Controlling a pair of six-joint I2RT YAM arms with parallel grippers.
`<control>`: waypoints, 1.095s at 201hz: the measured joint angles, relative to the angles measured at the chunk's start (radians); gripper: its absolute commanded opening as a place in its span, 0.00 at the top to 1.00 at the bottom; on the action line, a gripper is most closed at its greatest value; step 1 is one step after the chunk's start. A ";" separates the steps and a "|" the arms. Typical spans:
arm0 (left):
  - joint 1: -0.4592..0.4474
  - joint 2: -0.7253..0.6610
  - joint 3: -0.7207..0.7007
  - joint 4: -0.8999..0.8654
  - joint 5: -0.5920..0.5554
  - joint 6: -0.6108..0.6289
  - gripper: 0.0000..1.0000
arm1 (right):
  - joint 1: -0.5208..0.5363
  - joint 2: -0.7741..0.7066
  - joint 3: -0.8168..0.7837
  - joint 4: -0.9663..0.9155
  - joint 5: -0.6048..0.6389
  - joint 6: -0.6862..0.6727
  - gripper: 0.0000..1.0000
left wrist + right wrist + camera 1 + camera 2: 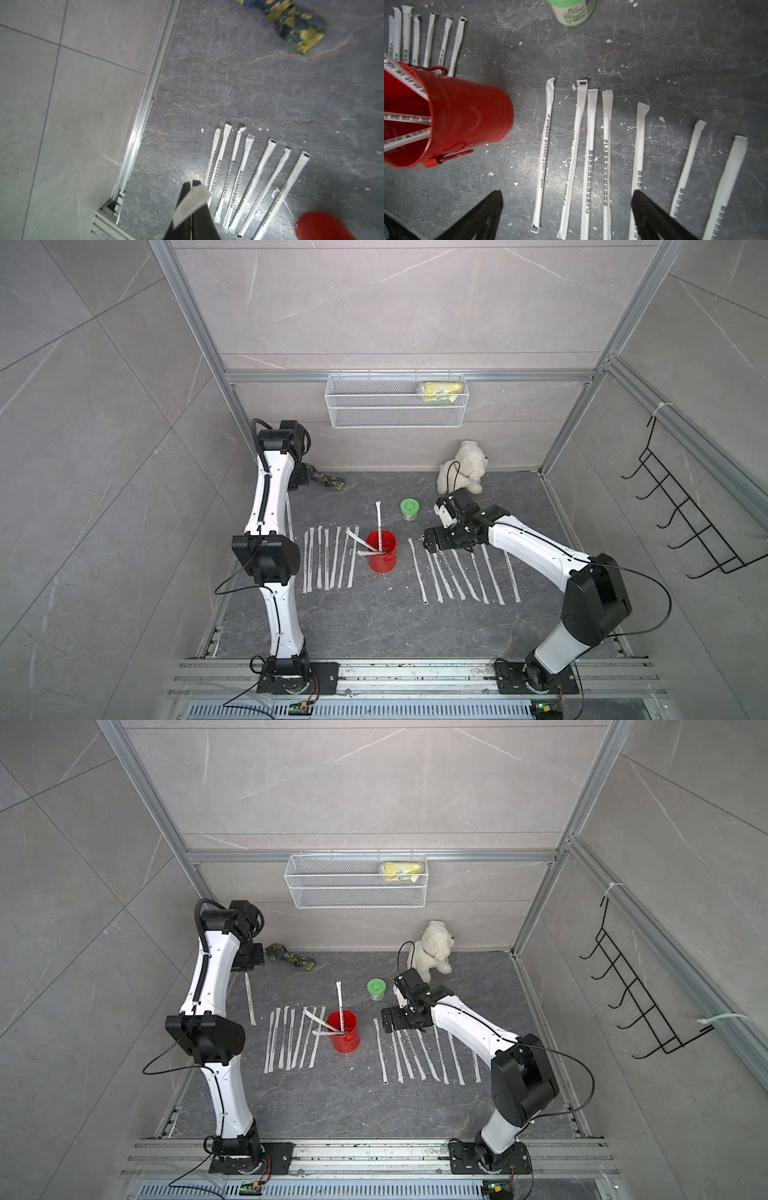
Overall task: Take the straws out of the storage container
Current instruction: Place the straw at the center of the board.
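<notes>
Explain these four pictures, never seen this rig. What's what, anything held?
Two white robot arms stand bolted at the table's near edge. Both top views come from two overhead cameras; the other two from cameras on each wrist. On the dark table: a red can with three straws inside, rows of straws laid out on both sides, a green-lidded jar, a plush toy and a patterned cloth. The left claw is shut on one straw; the right claw is open, empty.
</notes>
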 measured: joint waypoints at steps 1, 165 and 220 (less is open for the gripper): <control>0.001 0.003 -0.004 0.000 0.000 0.000 0.97 | 0.000 0.001 0.000 0.000 0.000 0.000 0.00; 0.014 0.094 -0.374 0.064 0.109 0.048 0.97 | 0.000 0.087 0.008 0.050 -0.018 -0.014 0.00; 0.028 0.138 -0.383 0.076 0.108 0.057 0.97 | 0.000 0.108 0.008 0.053 -0.019 -0.014 0.00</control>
